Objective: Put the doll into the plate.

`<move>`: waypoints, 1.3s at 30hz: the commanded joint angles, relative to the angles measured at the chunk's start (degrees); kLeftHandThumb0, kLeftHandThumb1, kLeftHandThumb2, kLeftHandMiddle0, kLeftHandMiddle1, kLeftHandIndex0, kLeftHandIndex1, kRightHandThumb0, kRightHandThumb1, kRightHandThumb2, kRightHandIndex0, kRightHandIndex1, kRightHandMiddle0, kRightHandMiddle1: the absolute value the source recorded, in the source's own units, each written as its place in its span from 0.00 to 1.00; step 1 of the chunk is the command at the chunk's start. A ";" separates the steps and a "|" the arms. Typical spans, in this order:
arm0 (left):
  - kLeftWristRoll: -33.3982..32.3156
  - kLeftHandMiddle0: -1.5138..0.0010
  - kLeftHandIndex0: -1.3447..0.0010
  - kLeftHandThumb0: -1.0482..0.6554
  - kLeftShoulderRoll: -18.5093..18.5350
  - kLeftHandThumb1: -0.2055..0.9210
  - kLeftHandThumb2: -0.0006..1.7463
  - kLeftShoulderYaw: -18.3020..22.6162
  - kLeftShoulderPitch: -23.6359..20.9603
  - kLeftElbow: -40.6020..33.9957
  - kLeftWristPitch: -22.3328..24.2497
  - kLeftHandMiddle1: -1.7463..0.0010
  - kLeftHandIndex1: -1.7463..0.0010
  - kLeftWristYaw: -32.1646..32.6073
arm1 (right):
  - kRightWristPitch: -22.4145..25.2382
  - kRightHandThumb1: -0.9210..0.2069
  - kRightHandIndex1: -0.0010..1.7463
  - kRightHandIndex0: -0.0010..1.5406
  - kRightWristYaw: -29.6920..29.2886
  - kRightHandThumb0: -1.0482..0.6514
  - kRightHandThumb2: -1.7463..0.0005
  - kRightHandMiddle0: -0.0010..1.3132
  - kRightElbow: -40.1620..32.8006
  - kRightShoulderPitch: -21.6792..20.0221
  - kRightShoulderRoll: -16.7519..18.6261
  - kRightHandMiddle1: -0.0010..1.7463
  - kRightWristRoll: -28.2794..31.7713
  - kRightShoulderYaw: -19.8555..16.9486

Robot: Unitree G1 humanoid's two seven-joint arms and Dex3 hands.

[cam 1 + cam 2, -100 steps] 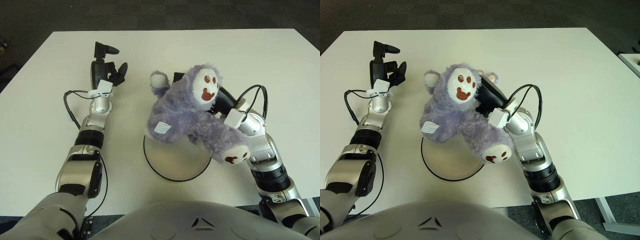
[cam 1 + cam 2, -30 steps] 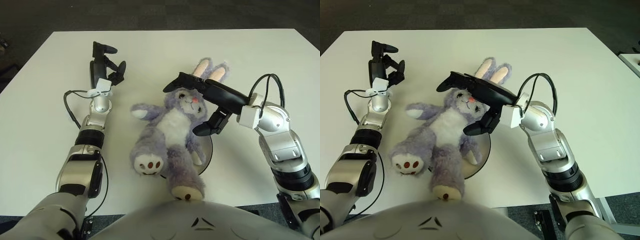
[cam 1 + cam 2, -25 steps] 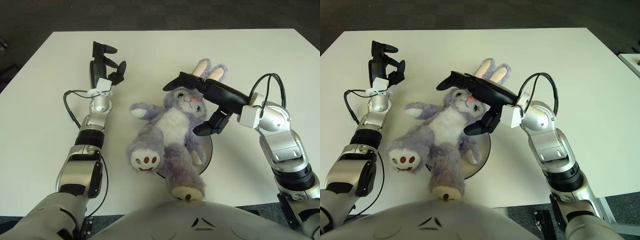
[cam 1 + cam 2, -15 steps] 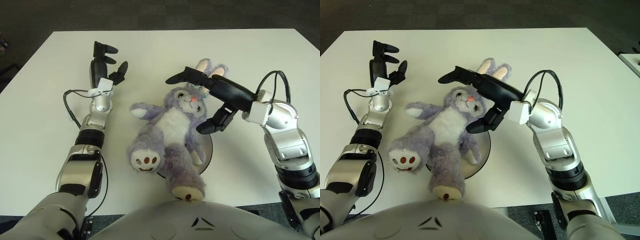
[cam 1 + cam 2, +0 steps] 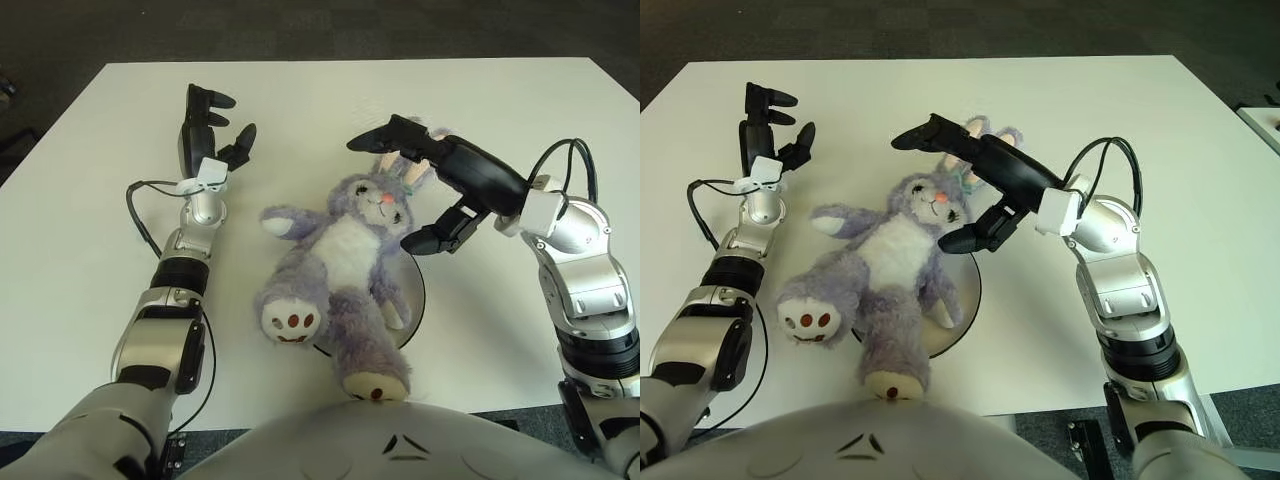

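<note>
A purple plush bunny doll (image 5: 345,265) lies on its back over the white, dark-rimmed plate (image 5: 415,300), which it mostly covers; its feet point toward me and hang off the plate's near left side. My right hand (image 5: 425,185) hovers just above and right of the doll's head and ears, fingers spread and holding nothing. My left hand (image 5: 212,125) is raised at the table's far left, fingers spread and empty.
The white table (image 5: 90,230) carries only the plate and doll. Its far edge meets dark floor (image 5: 300,30). Black cables run along both forearms.
My right hand set the doll down on the plate, let go of its head and lifted up and to the right. The doll settled on its back. My left hand's fingers spread slightly.
</note>
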 commanded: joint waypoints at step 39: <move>-11.82 0.74 0.72 0.61 -5.40 0.60 0.66 2.03 10.32 -21.60 4.97 0.00 0.00 -12.72 | -15.81 0.30 0.72 0.15 -30.72 0.37 0.58 0.48 26.43 -6.36 11.42 0.81 -14.02 -3.83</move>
